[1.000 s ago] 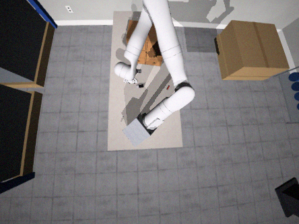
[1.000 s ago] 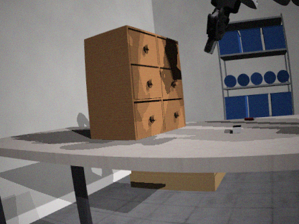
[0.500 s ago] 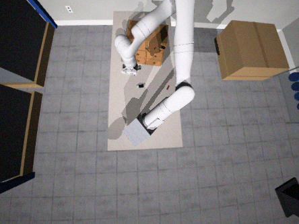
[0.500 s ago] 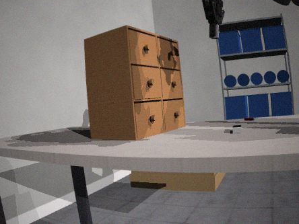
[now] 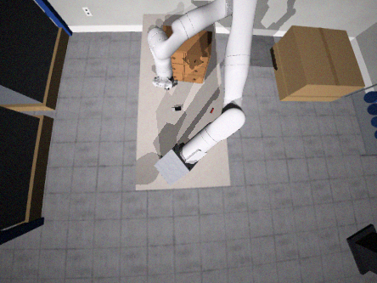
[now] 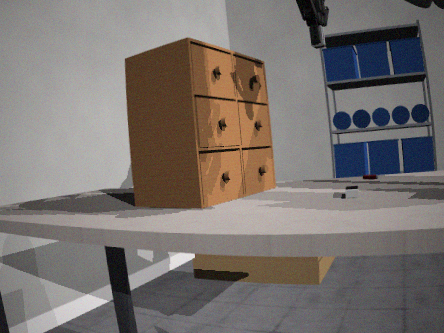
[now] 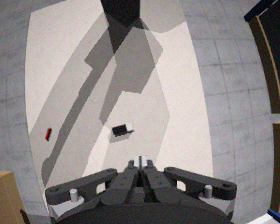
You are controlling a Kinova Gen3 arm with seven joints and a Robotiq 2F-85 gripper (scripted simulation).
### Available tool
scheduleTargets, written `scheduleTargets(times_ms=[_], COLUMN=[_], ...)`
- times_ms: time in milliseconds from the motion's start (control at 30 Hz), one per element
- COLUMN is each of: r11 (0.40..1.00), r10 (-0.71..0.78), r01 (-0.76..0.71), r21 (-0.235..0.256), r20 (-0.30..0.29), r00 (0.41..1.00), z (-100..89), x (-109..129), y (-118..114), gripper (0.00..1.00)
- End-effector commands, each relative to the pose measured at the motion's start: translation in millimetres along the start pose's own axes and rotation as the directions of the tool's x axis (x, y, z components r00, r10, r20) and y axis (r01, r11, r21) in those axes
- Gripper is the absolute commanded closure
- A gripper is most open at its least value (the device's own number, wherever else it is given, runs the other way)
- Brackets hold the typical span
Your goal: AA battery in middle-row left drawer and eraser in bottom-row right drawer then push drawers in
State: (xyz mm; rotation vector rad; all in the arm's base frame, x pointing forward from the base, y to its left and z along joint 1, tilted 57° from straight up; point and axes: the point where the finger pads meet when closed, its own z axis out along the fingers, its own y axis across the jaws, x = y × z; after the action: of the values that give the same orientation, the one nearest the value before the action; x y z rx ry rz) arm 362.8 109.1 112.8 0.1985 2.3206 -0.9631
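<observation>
The small wooden chest (image 5: pixel 191 57) stands at the far end of the table; in the exterior view (image 6: pixel 200 122) all its drawers look pushed in. A small black-and-white block (image 5: pixel 176 107) lies on the table in front of it, and also shows in the wrist view (image 7: pixel 123 130) and the exterior view (image 6: pixel 346 194). A small red piece (image 5: pixel 211 110) lies further right, also in the wrist view (image 7: pixel 48 133). I cannot tell which is the battery and which the eraser. My gripper (image 6: pixel 316 37) (image 7: pixel 140 163) hangs high above the table in front of the chest, pointing down, shut and empty.
My arm's grey base block (image 5: pixel 171 167) sits at the near end of the table. A large cardboard box (image 5: pixel 318 63) stands on the floor to the right. A shelf with blue bins (image 6: pixel 380 102) is behind. Dark cabinets (image 5: pixel 25 65) line the left.
</observation>
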Motion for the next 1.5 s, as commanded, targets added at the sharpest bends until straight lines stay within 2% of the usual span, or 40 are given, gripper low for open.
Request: scheduleTargets(times_ms=[0, 533, 600, 767, 900, 1467], r11=[1.000, 1.000, 1.000, 1.000, 1.000, 1.000], r10=[0.009, 0.009, 0.010, 0.011, 0.011, 0.011], r01=[-0.009, -0.009, -0.010, -0.011, -0.011, -0.011], r21=[-0.005, -0.005, -0.003, 0.007, 0.009, 0.009], r20=[-0.005, -0.007, -0.009, -0.008, -0.007, 0.011], r00=[1.000, 1.000, 1.000, 1.000, 1.000, 1.000], z=[-1.5, -0.4, 6.1, 38.2, 43.6, 45.5], x=[-2.4, -2.9, -6.0, -18.0, -19.6, -20.9], y=[0.0, 3.3, 19.1, 77.6, 85.5, 85.9], gripper=[1.00, 1.00, 1.00, 1.00, 1.00, 1.00])
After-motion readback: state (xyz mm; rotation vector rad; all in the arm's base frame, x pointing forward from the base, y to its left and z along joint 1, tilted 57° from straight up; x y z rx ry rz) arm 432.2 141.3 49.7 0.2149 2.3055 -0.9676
